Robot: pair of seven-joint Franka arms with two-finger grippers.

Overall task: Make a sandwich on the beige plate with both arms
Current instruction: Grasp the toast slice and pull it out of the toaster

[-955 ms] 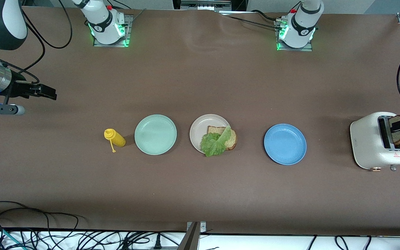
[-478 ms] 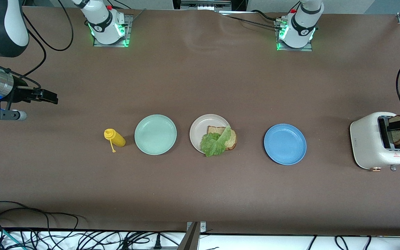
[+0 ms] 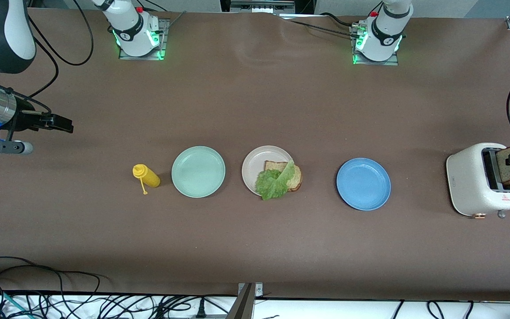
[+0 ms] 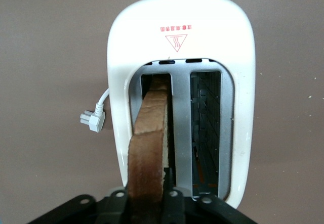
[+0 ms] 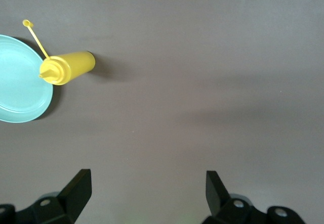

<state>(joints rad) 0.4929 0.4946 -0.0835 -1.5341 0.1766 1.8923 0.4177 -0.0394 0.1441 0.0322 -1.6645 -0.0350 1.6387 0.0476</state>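
Left wrist view is showing my left gripper clamping on the second bread slice, which is standing on edge in one slot of the toaster, its long axis running along that slot, the other slot sitting empty. I'm judging a straight lift out comes next, then a carry toward the beige plate, lying well off toward the right arm's end, past the blue plate. On it the first bread slice is lying flat under the lettuce leaf. My right gripper is waiting with fingers apart over bare table, near the yellow bottle and mint green plate.
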